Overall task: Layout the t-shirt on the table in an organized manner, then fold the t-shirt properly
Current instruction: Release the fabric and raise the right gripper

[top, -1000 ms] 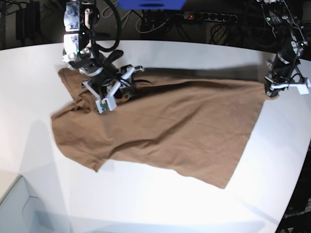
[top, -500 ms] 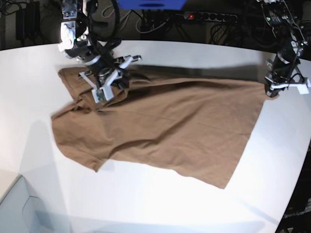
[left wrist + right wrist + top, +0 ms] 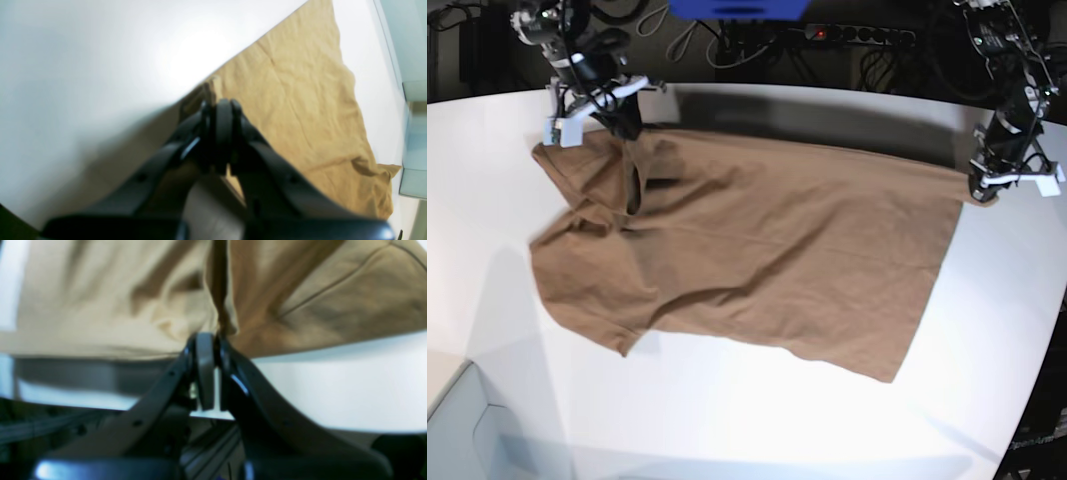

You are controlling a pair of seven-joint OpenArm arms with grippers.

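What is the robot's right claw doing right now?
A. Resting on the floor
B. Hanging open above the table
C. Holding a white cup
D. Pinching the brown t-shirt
D: in the right wrist view the right claw is shut on a bunched fold of the t-shirt, at the shirt's edge over the white table.

Beyond the worktop's far edge the room is dark. A black power strip (image 3: pixel 847 35) with a small red light lies among tangled cables (image 3: pixel 727 45), beside a blue object (image 3: pixel 737 8). Bright overhead light glares.
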